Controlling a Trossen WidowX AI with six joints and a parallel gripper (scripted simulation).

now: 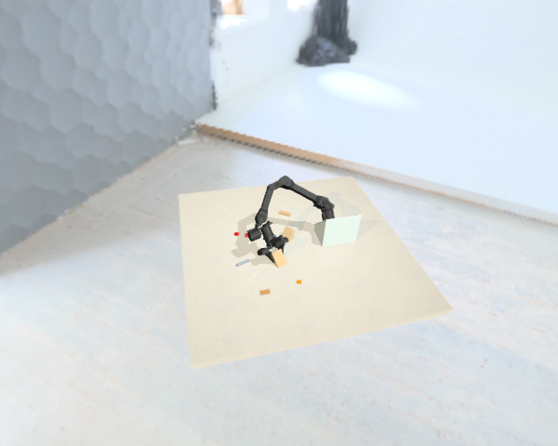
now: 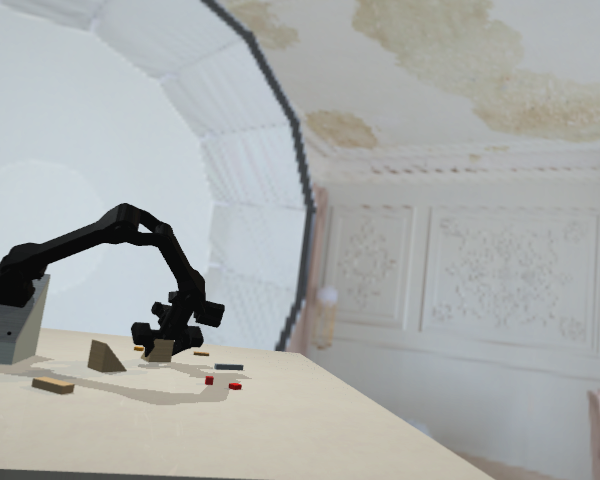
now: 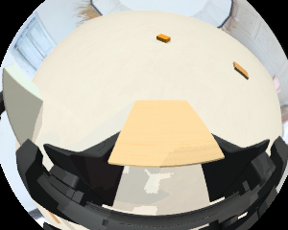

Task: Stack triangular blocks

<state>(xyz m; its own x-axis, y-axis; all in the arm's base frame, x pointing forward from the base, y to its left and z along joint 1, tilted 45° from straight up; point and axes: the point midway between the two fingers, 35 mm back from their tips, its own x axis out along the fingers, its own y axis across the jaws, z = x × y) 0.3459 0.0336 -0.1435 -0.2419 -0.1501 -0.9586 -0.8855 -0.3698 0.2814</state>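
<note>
One tan triangular block (image 1: 280, 259) (image 2: 161, 352) (image 3: 165, 136) is between the fingers of my gripper (image 1: 277, 254) (image 2: 161, 348) (image 3: 163, 130), which is shut on it. The block appears to be at table level, with its sloped face toward the wrist camera. The fingers are at its two ends. The other triangular block (image 1: 287, 233) (image 2: 103, 357) stands apart on the table, nearer the arm's base, its slope showing in the exterior view. I cannot make it out in the wrist view.
A pale slanted panel (image 1: 340, 230) (image 3: 20, 103) stands by the arm's base. A wooden bar (image 1: 285, 213) (image 2: 52, 385), a grey bar (image 1: 243, 263) (image 2: 228, 366), two red pieces, an orange piece (image 1: 298, 282) (image 3: 163, 38) and a small tan piece (image 1: 265, 292) (image 3: 240, 70) lie around the blocks.
</note>
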